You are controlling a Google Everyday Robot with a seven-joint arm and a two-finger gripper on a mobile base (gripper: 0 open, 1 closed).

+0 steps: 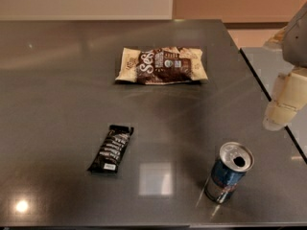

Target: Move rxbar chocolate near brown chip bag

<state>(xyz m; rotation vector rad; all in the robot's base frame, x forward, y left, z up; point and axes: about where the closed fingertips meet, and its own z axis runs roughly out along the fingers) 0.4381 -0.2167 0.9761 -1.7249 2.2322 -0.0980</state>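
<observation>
The rxbar chocolate [111, 149], a slim black bar with white lettering and a small white label at its near end, lies flat on the dark grey table [57, 80] at the front left. The brown chip bag [163, 65], dark brown in the middle with cream ends, lies flat farther back near the table's centre. The gripper [283, 107] is at the right edge of the view, raised above the table's right side, well away from both the bar and the bag. It holds nothing that I can see.
A blue-and-silver drink can [229, 172] with an open top stands at the front right. The table's right edge [261, 80] runs close to the gripper, with a second grey surface [268, 61] beyond it. A wall lies behind the table.
</observation>
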